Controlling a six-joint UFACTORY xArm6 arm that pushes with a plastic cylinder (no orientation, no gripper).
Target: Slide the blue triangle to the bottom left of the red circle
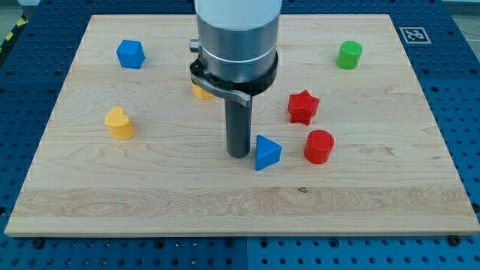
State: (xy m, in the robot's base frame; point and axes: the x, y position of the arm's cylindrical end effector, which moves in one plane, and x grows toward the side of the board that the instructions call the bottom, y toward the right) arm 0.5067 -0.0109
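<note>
The blue triangle (267, 152) lies on the wooden board (150, 187), just left of the red circle (319, 146) and slightly lower than it, with a small gap between them. My tip (239, 154) rests on the board right at the triangle's left side, touching or nearly touching it. The arm's grey body hangs above and hides the board behind it.
A red star (303, 106) sits above the red circle. A green cylinder (349, 55) is at the top right. A blue hexagon-like block (130, 54) is at the top left. A yellow block (119, 123) is at the left. Another yellow block (201, 91) shows partly behind the arm.
</note>
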